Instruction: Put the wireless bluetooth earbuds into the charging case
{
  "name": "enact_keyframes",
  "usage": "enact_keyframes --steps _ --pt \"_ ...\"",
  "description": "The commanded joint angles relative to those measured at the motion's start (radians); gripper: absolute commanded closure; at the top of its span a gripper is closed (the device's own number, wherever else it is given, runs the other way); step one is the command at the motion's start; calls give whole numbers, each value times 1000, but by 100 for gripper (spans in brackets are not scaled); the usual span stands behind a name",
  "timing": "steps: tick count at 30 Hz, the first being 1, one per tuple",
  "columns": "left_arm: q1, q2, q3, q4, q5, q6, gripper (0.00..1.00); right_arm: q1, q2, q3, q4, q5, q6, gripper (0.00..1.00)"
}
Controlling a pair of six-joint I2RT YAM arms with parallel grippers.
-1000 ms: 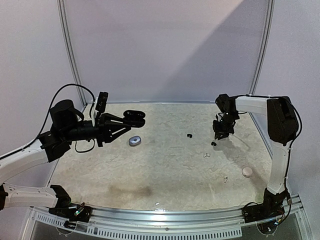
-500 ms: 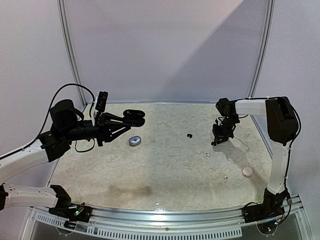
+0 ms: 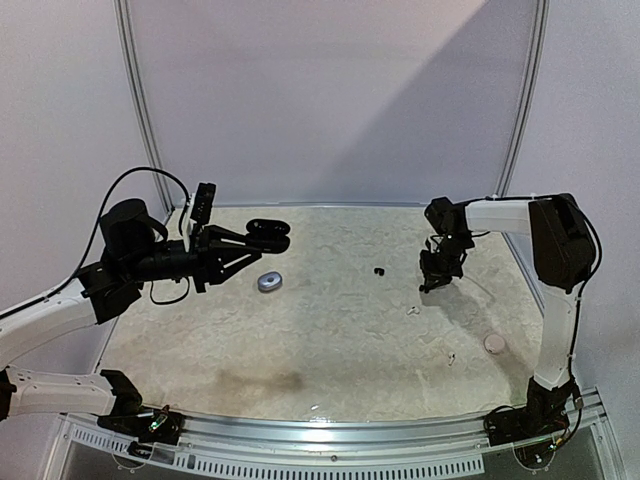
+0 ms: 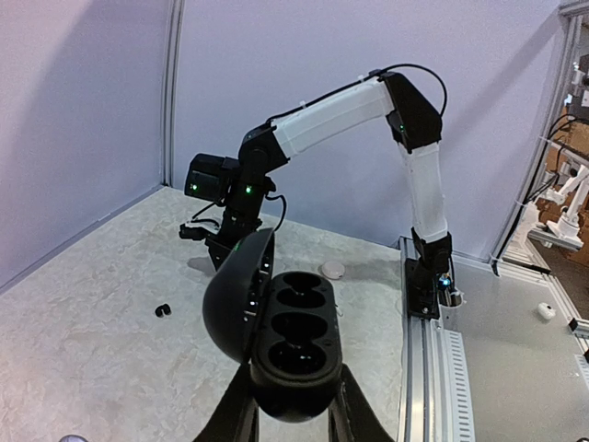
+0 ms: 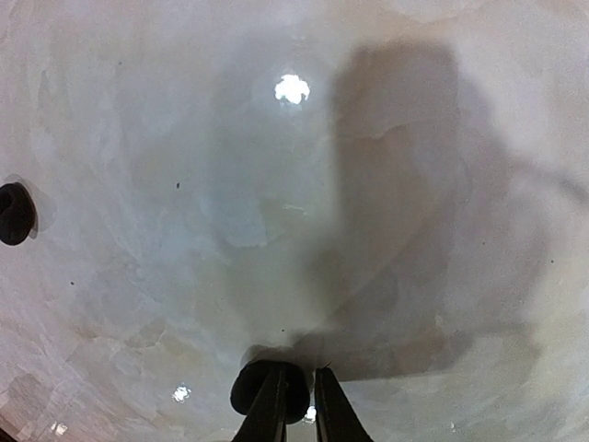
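Observation:
My left gripper [image 3: 255,243] [image 4: 296,405] is shut on the black charging case [image 3: 270,229] [image 4: 296,345] and holds it above the table's left side. The case's lid is open and both wells [image 4: 304,287] are bare. My right gripper [image 3: 432,283] [image 5: 299,376] is down at the table on the right. Its fingers stand almost together on a black earbud [image 5: 253,389], which shows mostly behind the left finger. A second black earbud [image 3: 379,271] [image 4: 164,309] [image 5: 14,214] lies on the table to the left of it.
A silvery grey case [image 3: 270,282] lies below the held case. A white case [image 3: 494,343] [image 4: 332,269] sits near the right arm's base. Two tiny white earbuds [image 3: 412,310] [image 3: 451,357] lie between the right gripper and the front edge.
My right gripper has come down and slightly left onto the black earbud that lay just below it, and its jaws have narrowed. The left arm and the case have not moved.

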Motion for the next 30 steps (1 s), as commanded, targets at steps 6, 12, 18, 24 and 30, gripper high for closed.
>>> enact_keyframes --steps 6,12,18,24,30 --pt "12 -11 -18 23 -4 2 100 42 -25 -49 -27 -23 43 85" --pt "11 -16 -20 19 -4 2 100 47 -18 -61 -39 -46 75 89" --pt "11 -16 -20 18 -5 2 100 75 -30 -26 -124 25 80 89" --pt "11 -15 -20 20 -2 2 100 94 -25 -42 -116 7 81 89" --pt "12 -15 -20 18 -2 3 100 99 -26 -31 -131 -10 91 83"
